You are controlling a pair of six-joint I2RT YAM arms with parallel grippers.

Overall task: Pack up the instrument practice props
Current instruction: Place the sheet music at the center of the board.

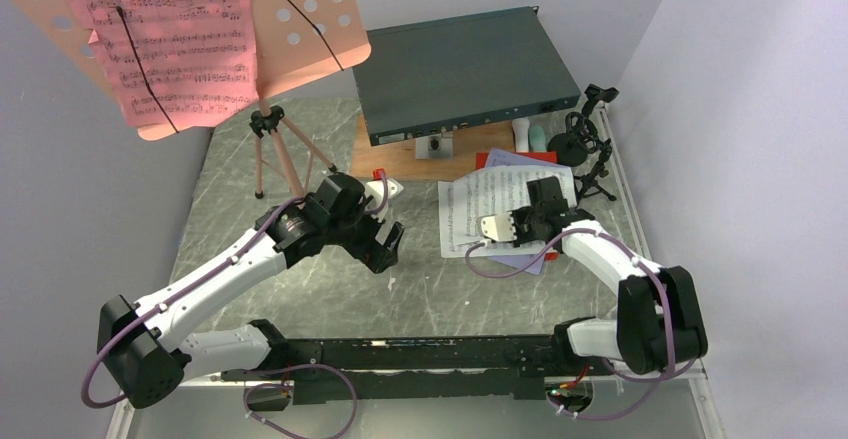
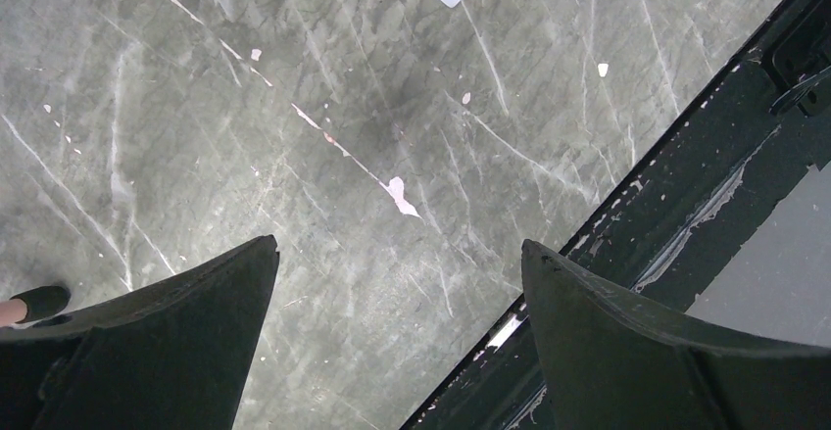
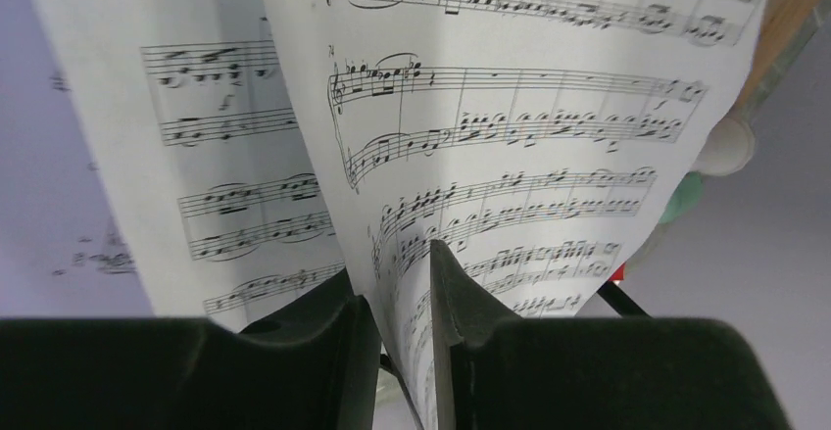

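The right pincer [image 3: 402, 263] is down to a narrow gap, and the near edge of the white sheet-music page [image 3: 510, 156] runs down between its fingers [image 3: 461, 303]. I cannot tell whether the pads are pressing the paper or just bracketing it. The page curves up in front of the wrist camera, with another printed white surface just behind it on the left.

Under that page a lavender sheet [image 1: 503, 156] peeks out at the far side, and a strip of red shows beside it. Just beyond stand a white tube [image 1: 521, 134] and a mint tube [image 1: 538, 137], side by side. To their right, near the wall, is the small black mic stand [image 1: 585, 144].

The left pincer [image 2: 400, 246] is spread wide and hangs over bare grey tabletop [image 2: 294, 107], holding nothing. A corner of white paper shows at the far edge of its view.

Behind it the salmon-pink music stand [image 1: 310, 19] stands upright on its tripod at the far left, with a pink sheet [image 1: 170, 39] clipped to its desk. The dark grey box [image 1: 460, 69] rests on a wooden board [image 1: 400, 162] at the back.
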